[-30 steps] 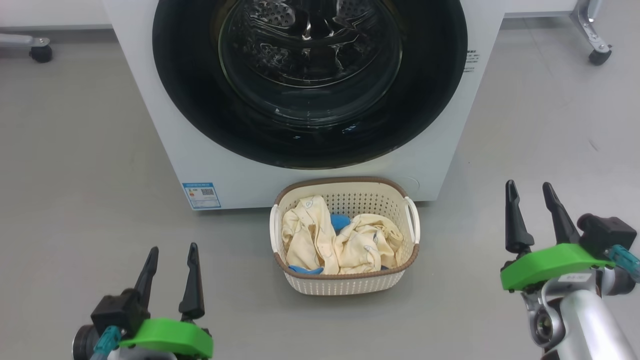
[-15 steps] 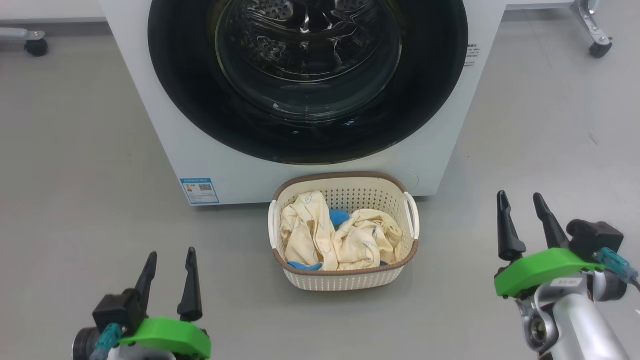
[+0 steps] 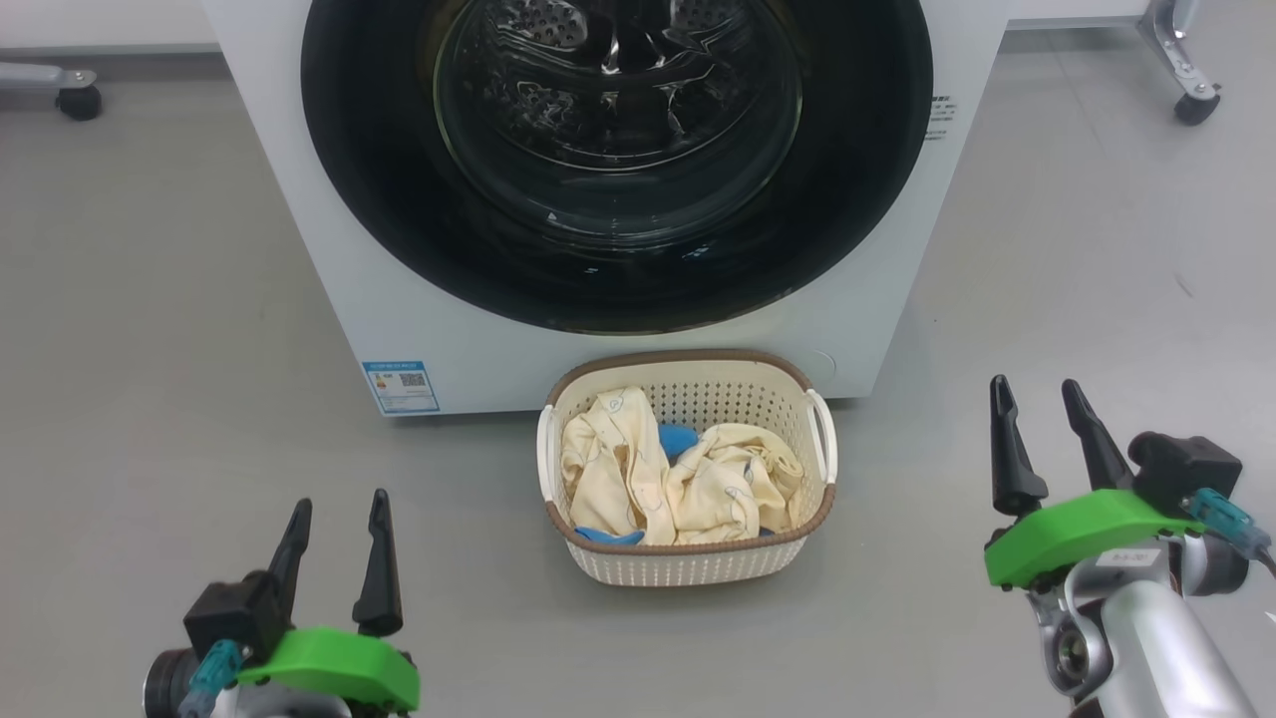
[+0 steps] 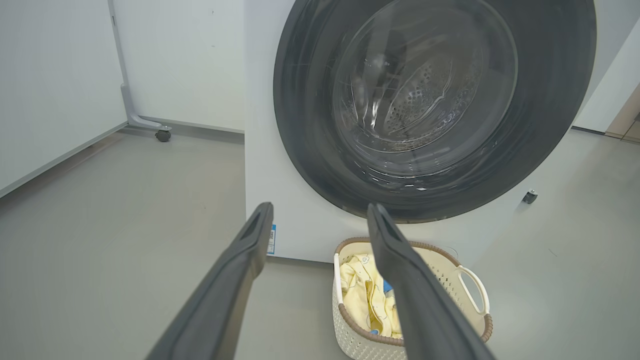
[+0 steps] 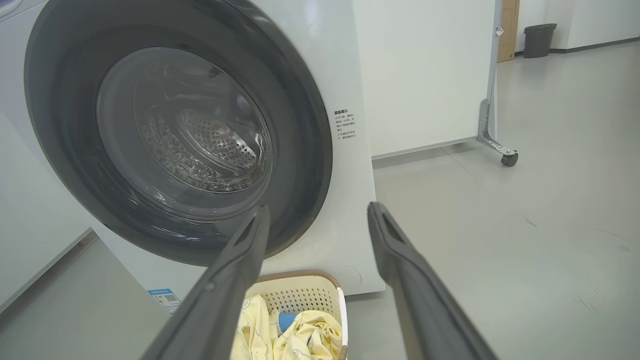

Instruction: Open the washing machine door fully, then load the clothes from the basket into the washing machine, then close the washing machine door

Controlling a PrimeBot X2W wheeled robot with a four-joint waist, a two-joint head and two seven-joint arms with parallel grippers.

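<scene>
The white washing machine [image 3: 429,329] stands straight ahead, its black-rimmed round door [image 3: 379,199] shut flat against the front, with the steel drum showing through the glass. On the floor just before it sits the cream basket [image 3: 698,563], holding pale yellow clothes [image 3: 638,469] and some blue pieces. My left gripper [image 3: 339,514] hovers open at the lower left, well left of the basket. At the lower right my right gripper [image 3: 1037,399] is open too, off to the basket's right. From the wrists I see the door [image 4: 300,125] [image 5: 55,125] and the basket [image 4: 470,280] [image 5: 300,292] beyond open fingers.
Grey floor lies all round the machine. White wheeled partition panels stand behind it, with castors at the left [image 3: 80,102] and right [image 3: 1194,108]. A dark bin [image 5: 537,40] stands far off to the right. A blue label [image 3: 401,387] marks the machine's lower front.
The head view is nearly unchanged. The right gripper sits a little lower in the view than a second ago. Door, basket and clothes have not moved.
</scene>
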